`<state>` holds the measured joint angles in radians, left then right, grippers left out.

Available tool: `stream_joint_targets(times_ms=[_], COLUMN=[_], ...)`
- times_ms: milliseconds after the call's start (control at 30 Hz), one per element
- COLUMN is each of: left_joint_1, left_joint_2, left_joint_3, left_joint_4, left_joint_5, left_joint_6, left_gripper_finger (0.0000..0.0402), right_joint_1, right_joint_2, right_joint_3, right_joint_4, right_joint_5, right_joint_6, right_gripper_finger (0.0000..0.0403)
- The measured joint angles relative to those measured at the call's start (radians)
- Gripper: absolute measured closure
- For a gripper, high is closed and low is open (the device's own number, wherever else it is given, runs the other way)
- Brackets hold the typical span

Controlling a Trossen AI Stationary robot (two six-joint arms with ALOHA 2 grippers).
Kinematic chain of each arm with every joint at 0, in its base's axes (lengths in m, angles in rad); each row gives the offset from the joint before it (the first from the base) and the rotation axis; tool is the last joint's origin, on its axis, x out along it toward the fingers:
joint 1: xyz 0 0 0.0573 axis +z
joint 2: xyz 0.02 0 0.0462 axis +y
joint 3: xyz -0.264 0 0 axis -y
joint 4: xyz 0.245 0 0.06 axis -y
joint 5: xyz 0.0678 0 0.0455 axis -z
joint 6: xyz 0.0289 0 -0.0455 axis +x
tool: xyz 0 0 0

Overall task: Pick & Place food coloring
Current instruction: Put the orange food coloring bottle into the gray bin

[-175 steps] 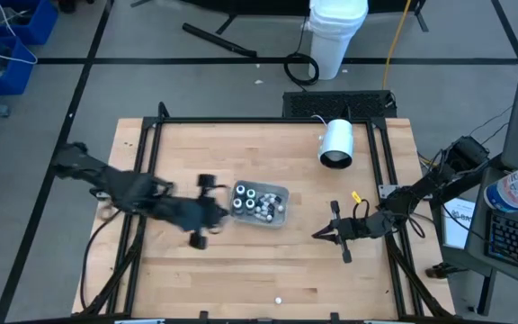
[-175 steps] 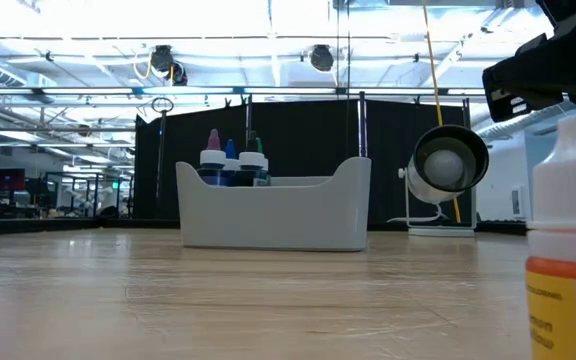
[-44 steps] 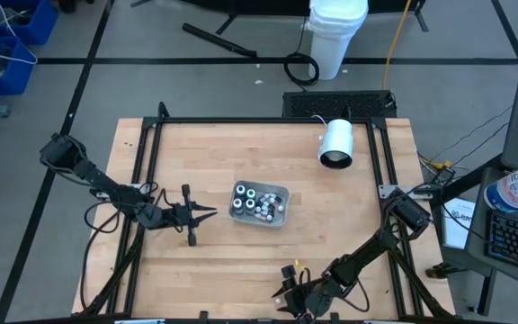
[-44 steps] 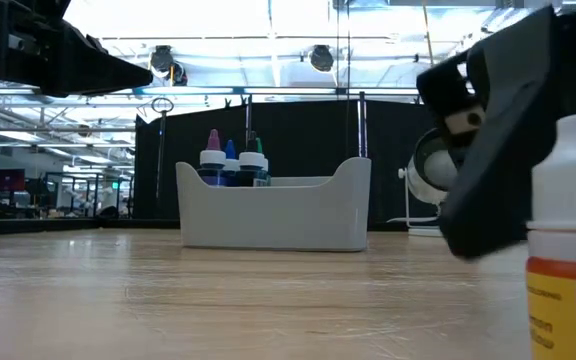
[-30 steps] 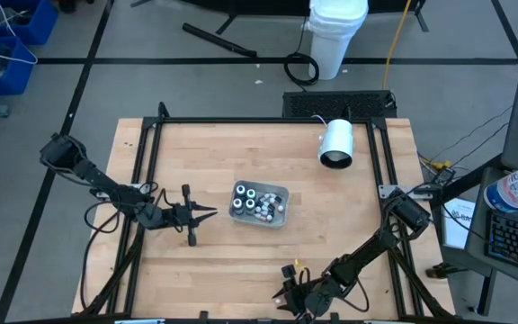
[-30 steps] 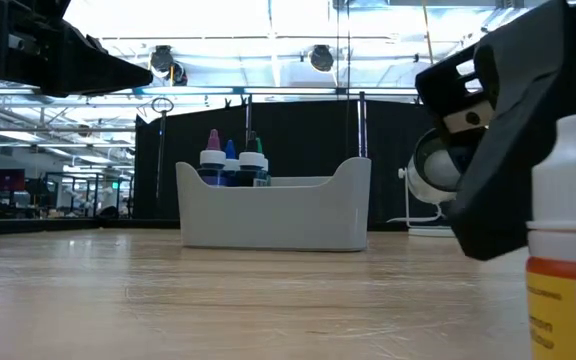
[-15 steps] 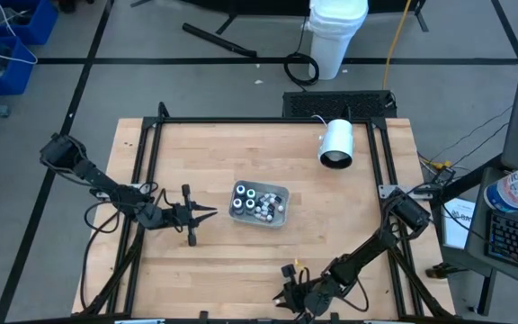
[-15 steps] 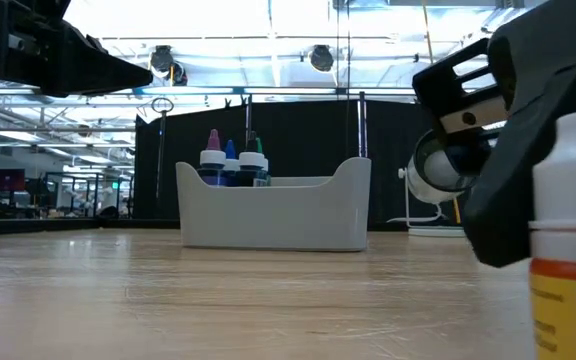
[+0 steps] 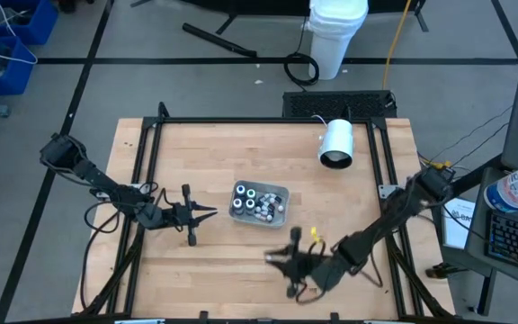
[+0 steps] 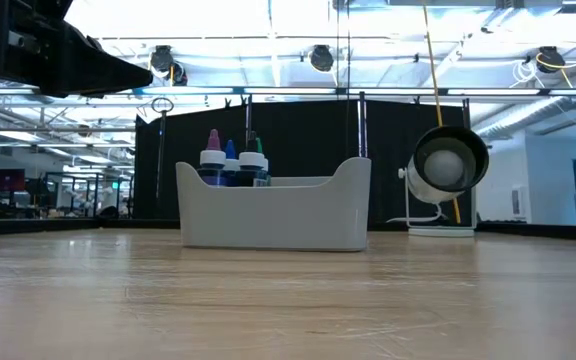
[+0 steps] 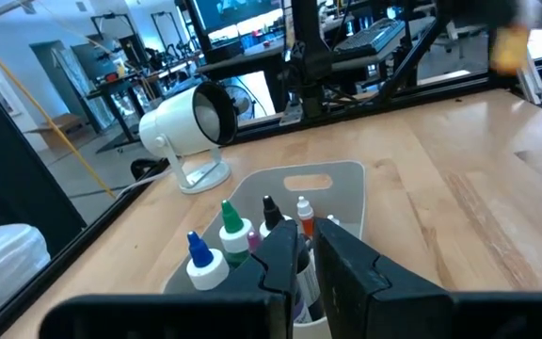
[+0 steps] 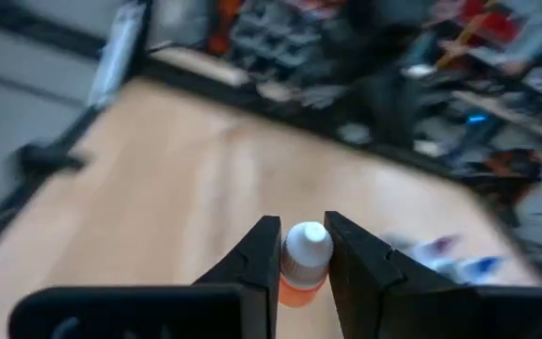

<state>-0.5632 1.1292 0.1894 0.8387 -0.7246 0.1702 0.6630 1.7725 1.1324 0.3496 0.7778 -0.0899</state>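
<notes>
We see the right tool (image 12: 303, 252) clamping an orange food coloring bottle (image 12: 304, 264); the tray (image 9: 280, 193) lies at its 11 o'clock; the left tool (image 9: 207, 212), pinched empty, is nearer.

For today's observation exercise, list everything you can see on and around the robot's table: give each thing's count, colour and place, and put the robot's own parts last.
tray: one, grey, middle of the table.
food coloring bottles in the tray: several, count unclear, pale or teal tops from above; blue, green, black and orange tips in the left wrist view.
held food coloring bottle: one, white cap, orange body, between the right gripper's fingers.
lamp: one, white, far right part of the table.
bucket: one, white, floor beyond the table.
table: one, light wood, black frame.
left gripper: dark, left of the tray, empty.
right gripper: dark, near side of the table, below the tray, shut on the bottle.
</notes>
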Motion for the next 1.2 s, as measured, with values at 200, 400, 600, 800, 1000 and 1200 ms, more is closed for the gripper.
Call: stream_joint_targets(times_ms=[200, 400, 600, 800, 1000, 1200], left_joint_1=[0.0, 0.0, 0.0, 0.0, 0.0, 0.01], left_joint_2=[0.0, 0.0, 0.0, 0.0, 0.0, 0.0], left_joint_3=[0.0, 0.0, 0.0, 0.0, 0.0, 0.0], left_joint_4=[-0.005, -0.015, -0.018, -0.021, -0.02, -0.014], left_joint_5=[0.0, 0.001, 0.002, 0.009, 0.009, 0.009], left_joint_6=[-0.004, -0.008, -0.017, -0.011, -0.011, -0.008], left_gripper_finger=[0.0355, 0.0355, 0.0355, 0.0355, 0.0355, 0.0355], right_joint_1=[-0.132, -0.321, -0.423, -0.454, -0.454, -0.453], right_joint_2=[-0.098, -0.088, -0.085, -0.085, -0.051, 0.056], right_joint_3=[0.0, -0.025, -0.167, -0.276, -0.273, -0.247], right_joint_4=[-0.045, -0.088, -0.033, 0.153, 0.196, 0.197], right_joint_5=[-0.036, -0.036, -0.084, -0.203, -0.206, -0.152], right_joint_6=[-0.034, 0.155, 0.269, 0.303, 0.307, 0.314], right_gripper_finger=[0.0339, 0.0346, 0.0346, 0.0346, 0.0346, 0.0346])
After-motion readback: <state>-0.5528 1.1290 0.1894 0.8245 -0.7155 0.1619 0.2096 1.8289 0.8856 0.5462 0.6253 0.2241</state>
